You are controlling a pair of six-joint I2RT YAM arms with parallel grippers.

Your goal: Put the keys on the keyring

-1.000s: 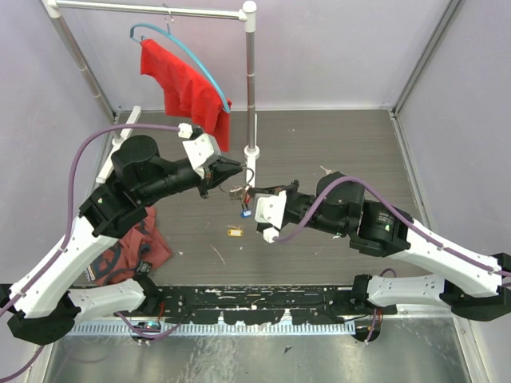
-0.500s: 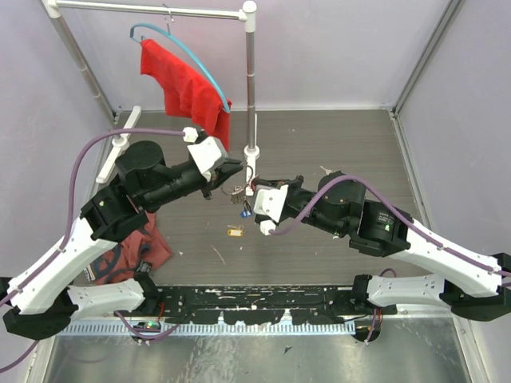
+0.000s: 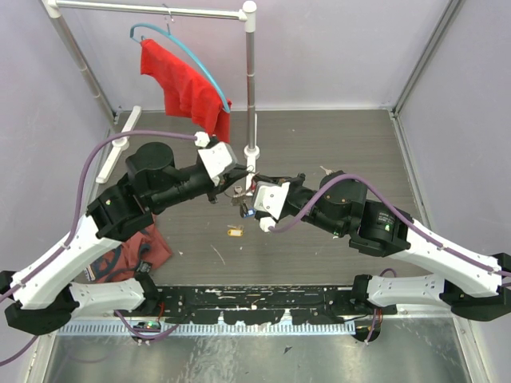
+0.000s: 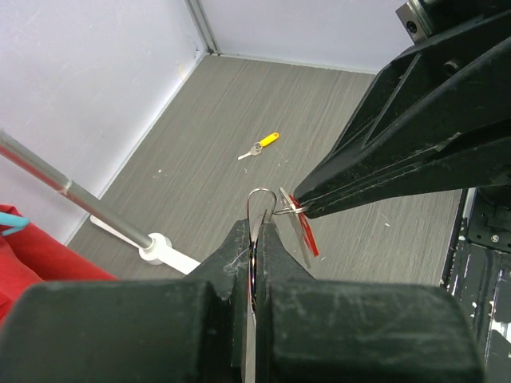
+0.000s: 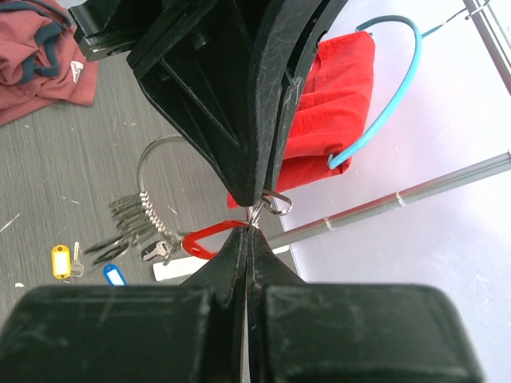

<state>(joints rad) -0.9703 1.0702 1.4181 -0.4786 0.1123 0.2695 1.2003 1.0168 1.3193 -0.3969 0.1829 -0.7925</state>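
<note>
The keyring [image 4: 259,190] was clamped in the left pincer [image 4: 254,233]; just beside its tips, the right pincer [image 5: 248,233] was clamped on the red-tagged key [image 5: 211,236].

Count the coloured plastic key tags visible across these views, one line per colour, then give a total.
red tag: 1
yellow tag: 2
blue tag: 1
Total: 4
</note>
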